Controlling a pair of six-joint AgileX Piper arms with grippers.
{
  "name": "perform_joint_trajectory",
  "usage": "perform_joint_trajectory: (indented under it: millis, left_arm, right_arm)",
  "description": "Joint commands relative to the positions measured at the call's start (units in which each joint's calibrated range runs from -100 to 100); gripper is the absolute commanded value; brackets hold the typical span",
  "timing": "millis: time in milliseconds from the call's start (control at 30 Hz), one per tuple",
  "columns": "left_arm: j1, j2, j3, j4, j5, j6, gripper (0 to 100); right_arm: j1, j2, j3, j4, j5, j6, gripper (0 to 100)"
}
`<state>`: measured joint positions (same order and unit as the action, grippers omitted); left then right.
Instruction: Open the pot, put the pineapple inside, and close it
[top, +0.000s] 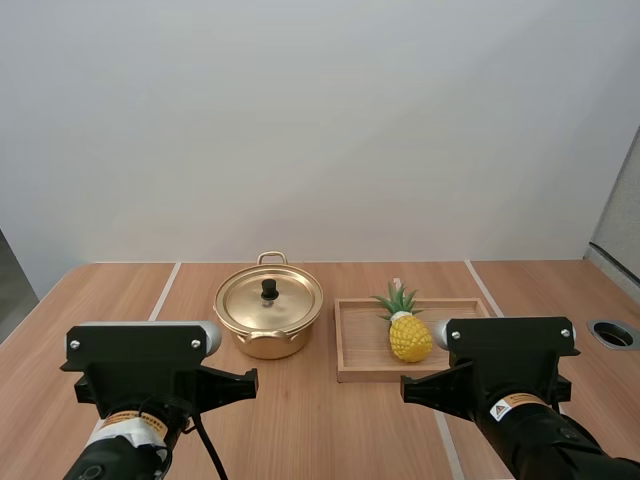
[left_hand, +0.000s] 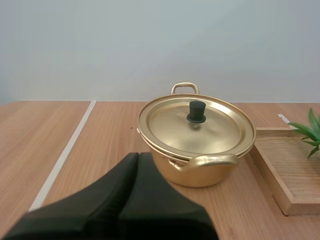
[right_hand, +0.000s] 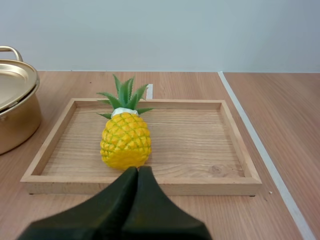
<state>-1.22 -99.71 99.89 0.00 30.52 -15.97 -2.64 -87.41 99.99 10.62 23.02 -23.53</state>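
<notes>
Jaws clenched on nothing, both arms: left gripper (left_hand: 138, 156) short of the gold pot (left_hand: 200, 172), right gripper (right_hand: 138, 170) facing the pineapple (right_hand: 125, 142) lying in the wooden tray (right_hand: 200, 145). Lid (left_hand: 170, 125) on. Advice: spread fingers, centre over black knob (left_hand: 196, 111), lift straight. Pot interior hidden.

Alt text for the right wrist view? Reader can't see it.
A pineapple rests in a wooden tray, just ahead of the right claw, which is shut on nothing. A gold pot with its lid on stands on the table beside the tray.
</notes>
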Motion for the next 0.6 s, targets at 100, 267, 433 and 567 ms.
perform_joint_trajectory:
  millis: [100,267,433,567]
  left_arm:
    - [0.08,-0.3,0.1,-0.6,-1.2,-0.3,0]
    - [0.08,-0.3,0.1,0.5,-0.7,-0.3,0]
    - [0.08,-0.3,0.1,0.5,-0.7,-0.3,0]
    - [0.08,-0.3,0.1,0.5,-0.7,-0.3,0]
  right_arm:
    - [0.2,-0.4,0.0,0.2,-1.2,0.1,0]
    - [0.2,-0.4,0.0,0.2,-1.2,0.1,0]
    - [0.2,-0.4,0.0,0.2,-1.2,0.1,0]
    - [0.2,-0.4,0.0,0.2,-1.2,0.1,0]
